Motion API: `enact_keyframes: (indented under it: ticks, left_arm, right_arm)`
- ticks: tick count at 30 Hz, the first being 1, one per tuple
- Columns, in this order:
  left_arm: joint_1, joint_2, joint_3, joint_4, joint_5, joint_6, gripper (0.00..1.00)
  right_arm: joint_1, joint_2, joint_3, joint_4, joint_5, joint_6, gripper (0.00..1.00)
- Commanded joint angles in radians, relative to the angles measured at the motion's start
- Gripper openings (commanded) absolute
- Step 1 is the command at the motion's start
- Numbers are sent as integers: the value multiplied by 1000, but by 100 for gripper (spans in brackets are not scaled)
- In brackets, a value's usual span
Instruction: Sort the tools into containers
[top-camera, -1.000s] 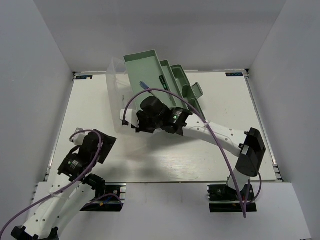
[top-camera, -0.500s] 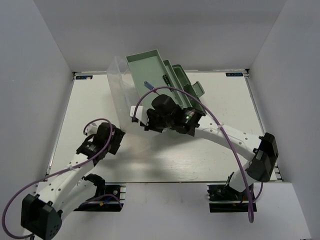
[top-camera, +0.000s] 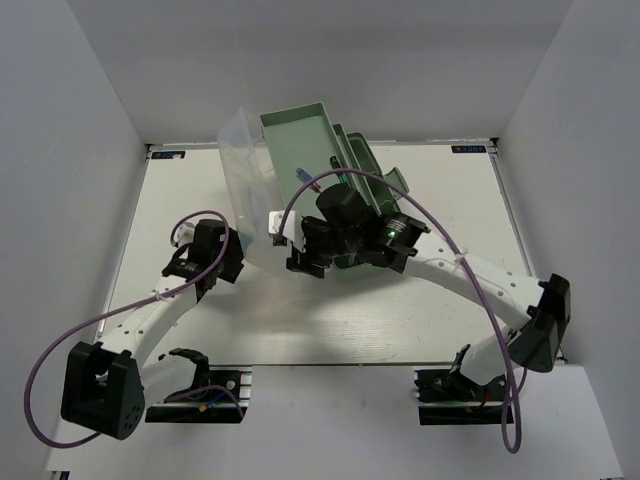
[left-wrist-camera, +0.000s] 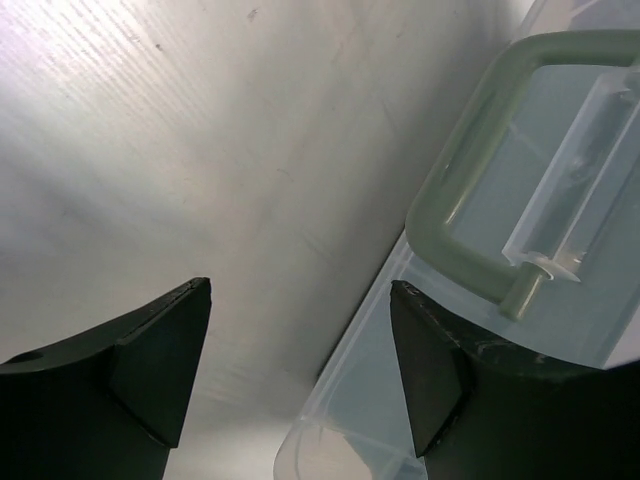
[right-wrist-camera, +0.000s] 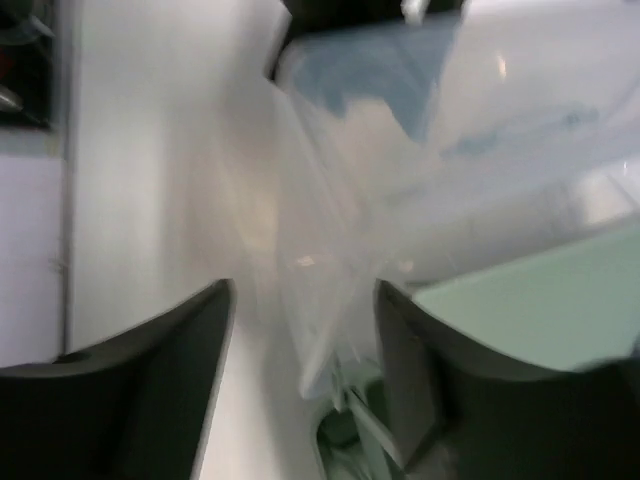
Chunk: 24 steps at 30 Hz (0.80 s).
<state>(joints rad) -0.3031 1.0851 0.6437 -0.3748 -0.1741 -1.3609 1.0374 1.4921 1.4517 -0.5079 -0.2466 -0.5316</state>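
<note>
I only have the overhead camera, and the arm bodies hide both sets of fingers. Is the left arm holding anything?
Observer: No. The left wrist view shows the left fingers apart and empty over the table, with the clear lid and its green handle beside them.
Operator: And the right arm?
Observer: The right wrist view is blurred, but the right fingers stand wide apart with the lid's edge running between them. I cannot tell whether they touch it.
</note>
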Motion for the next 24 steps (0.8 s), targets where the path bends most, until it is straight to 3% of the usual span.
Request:
enact_keyframes:
  ticks: [1,5,8,10,12,15,20,24]
  left_arm:
    - [22,4,53,76,58,28,82]
    - [41,15,53,85,85,37,82]
    - [52,25,53,85,94,46,82]
    - [62,39,73,94,105,60,82]
    - [73,68,109,94,105,83,82]
    - [82,127,190,94,116,135,82]
    - [82,217,354,42,116,212,82]
    - [82,278,456,19,130,269,82]
  right_arm:
    - [9,-104,84,-21,-169,-117,73]
    - [12,-232,-19,-9,-157,-204,77]
    - [9,-268,-21,49,-61,-208,67]
    - [4,-291,-30,176,87,-205,27]
    - [-35,-255,-19,236,392,-218,0]
    - [-178,-175,44,185,649,-158,0]
    - [-437,-109,16,31,633,-22,0]
    - [-629,-15,41,-112,495,128,0]
